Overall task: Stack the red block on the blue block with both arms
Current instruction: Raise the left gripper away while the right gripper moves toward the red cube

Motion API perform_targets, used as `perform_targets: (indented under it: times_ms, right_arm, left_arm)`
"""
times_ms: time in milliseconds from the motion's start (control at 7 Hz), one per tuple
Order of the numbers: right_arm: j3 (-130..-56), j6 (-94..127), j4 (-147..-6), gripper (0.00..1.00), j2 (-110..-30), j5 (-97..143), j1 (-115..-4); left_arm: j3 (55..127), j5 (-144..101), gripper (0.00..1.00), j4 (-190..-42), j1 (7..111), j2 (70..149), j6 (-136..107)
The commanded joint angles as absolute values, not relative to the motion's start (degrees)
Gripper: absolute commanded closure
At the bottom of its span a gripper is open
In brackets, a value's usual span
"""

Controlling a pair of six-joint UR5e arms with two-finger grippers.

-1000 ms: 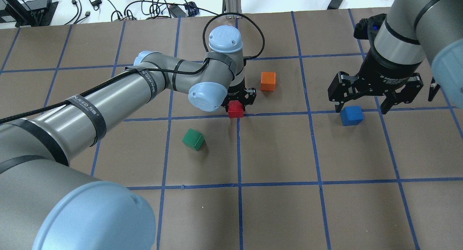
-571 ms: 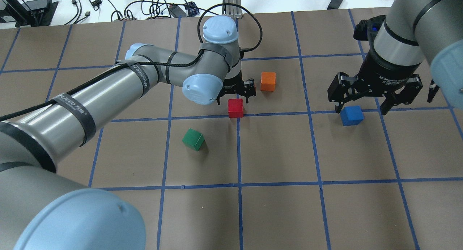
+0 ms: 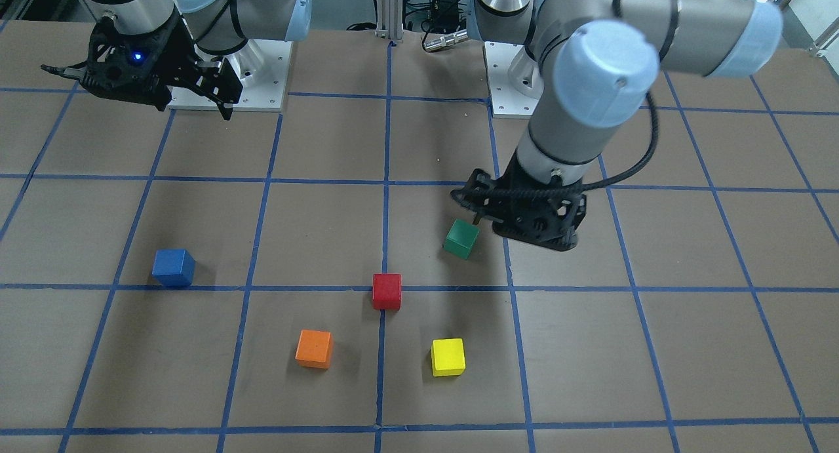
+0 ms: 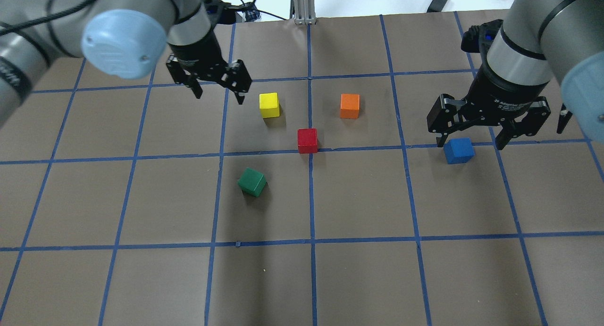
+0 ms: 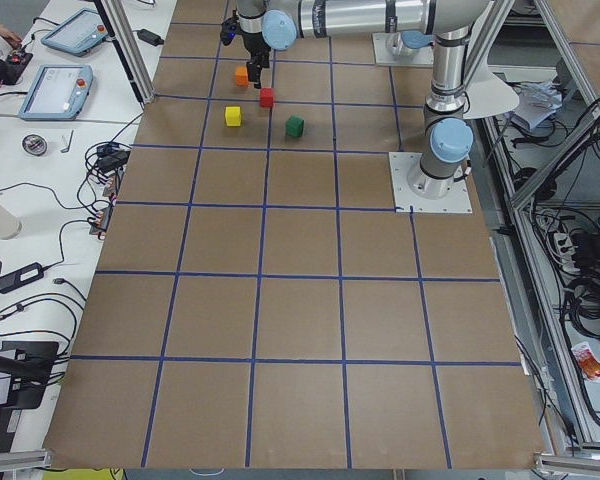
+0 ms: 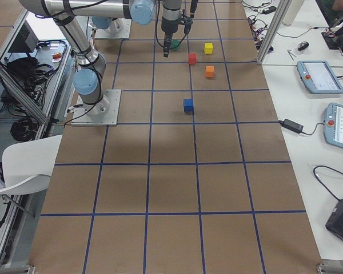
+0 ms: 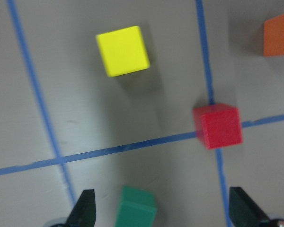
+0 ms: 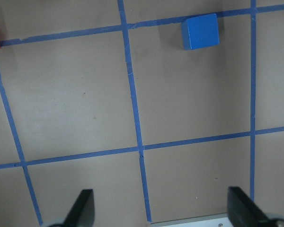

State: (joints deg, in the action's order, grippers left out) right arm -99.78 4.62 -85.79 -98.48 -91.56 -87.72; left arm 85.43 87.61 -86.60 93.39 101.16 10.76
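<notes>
Sitting apart on brown paper (image 4: 358,198), matte red block (image 4: 307,140), blue block (image 4: 458,150), left jaws wide, right jaws wide

You've got three spare cubes on the brown worktop (image 4: 358,279), which is gridded with blue tape (image 4: 311,198). The yellow cube (image 4: 269,104) and orange cube (image 4: 349,105) sit flat in neighbouring squares, one tape line between them, well apart. The green cube (image 4: 252,181) sits in the next square toward the robot, turned askew to the grid. Loose black cables (image 4: 188,7) lie past the far edge. On the side bench you have what look like two teach pendants (image 6: 316,76). A white chair (image 6: 28,162) stands off the worktop.
</notes>
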Motion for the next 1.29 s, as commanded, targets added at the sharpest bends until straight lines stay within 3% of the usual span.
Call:
perform_targets:
  times_ms: [0,1143]
  right_arm:
    - [-99.9,4.6,-86.0,0.0,-98.4,-91.1,-87.7]
    - [-99.4,9.9,-114.3,0.0,-83.6,-86.6,-100.0]
  left_arm:
    - [85.7,87.6,0.0,-91.6,89.5,92.9,12.9]
    - [84.9,88.6,0.0,-91.0,89.2,92.7,2.9]
